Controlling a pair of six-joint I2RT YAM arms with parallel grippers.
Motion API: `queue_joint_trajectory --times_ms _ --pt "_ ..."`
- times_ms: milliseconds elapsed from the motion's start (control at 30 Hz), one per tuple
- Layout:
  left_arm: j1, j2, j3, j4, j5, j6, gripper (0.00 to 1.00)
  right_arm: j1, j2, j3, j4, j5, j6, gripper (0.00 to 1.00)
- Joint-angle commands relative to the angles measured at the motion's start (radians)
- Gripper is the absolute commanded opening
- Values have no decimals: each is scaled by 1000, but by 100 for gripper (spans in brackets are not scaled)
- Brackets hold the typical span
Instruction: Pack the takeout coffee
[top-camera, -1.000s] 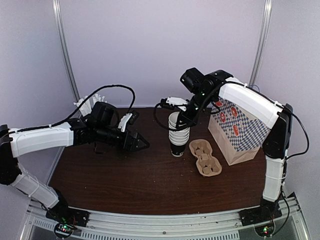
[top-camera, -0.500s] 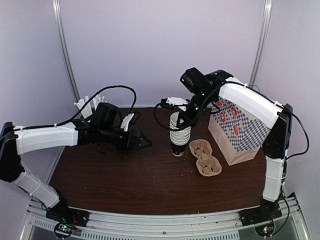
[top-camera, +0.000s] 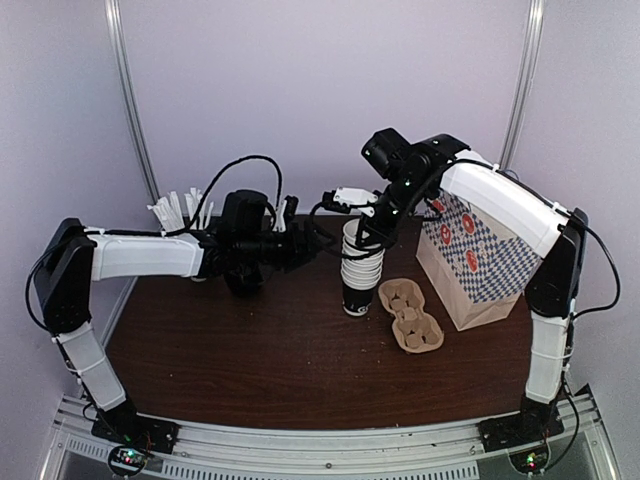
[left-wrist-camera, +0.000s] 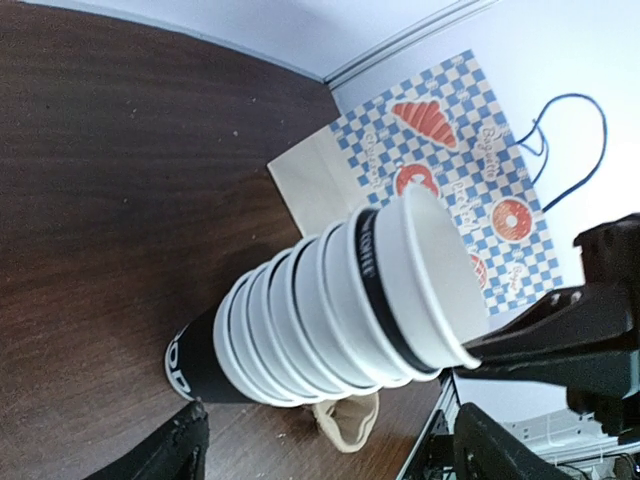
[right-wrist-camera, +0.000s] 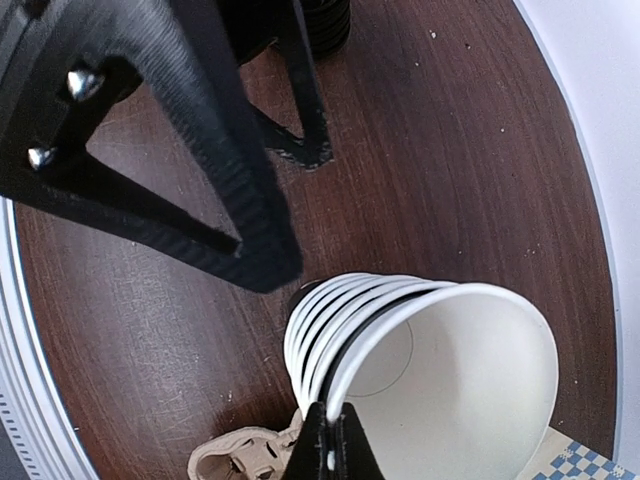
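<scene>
We show right fingers (right-wrist-camera: 330, 452) pinching the top cup (right-wrist-camera: 455, 370) by its rim, left fingers (top-camera: 318, 243) open and empty; lifting may drag nested cups (left-wrist-camera: 290, 335) and topple them.

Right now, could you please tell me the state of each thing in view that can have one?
cup stack: upright on the table, lidless.
top cup: empty, nested on the stack, rim pinched.
cup carrier: lying flat, pockets empty.
paper bag: standing upright.
left gripper: jaws open, empty, facing the cup stack.
right gripper: jaws shut on the top cup's rim.
</scene>
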Motion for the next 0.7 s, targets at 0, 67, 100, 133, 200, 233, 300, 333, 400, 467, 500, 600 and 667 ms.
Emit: queue_joint_trajectory --times_ms 0,67,100,133,200,233,300,333,400,467,500,600,667 --pt "-7 35 65 97 -20 -74 85 6 -26 46 -1 41 -14 0" --pt "-8 44 69 94 -18 -79 84 7 -37 69 -5 49 -16 0" --pt "-9 45 66 92 -21 -81 84 6 -44 79 -4 52 -12 0" --pt "-9 42 60 91 -24 -80 84 7 -53 89 -1 54 -6 0" --pt "-9 36 52 76 -34 -69 83 7 -69 108 -7 43 6 0" --pt "-9 30 52 59 -40 -54 83 7 -79 118 -12 32 14 0" --pt "-9 16 61 20 -55 -11 83 8 -96 131 -18 15 20 0" --pt "-9 8 68 -5 -64 12 83 9 -107 134 -20 11 20 0" --pt "-9 -10 79 -56 -82 56 83 8 -132 134 -22 12 17 0" --pt "-8 -30 83 -111 -113 98 83 9 -163 125 -20 22 13 0" --pt "-7 -42 85 -135 -130 118 83 8 -179 119 -21 25 12 0" --pt "-7 -88 92 -232 -179 194 83 9 -228 103 -22 9 7 0" --pt "-7 -122 97 -299 -214 253 84 8 -260 92 -27 -20 6 0"
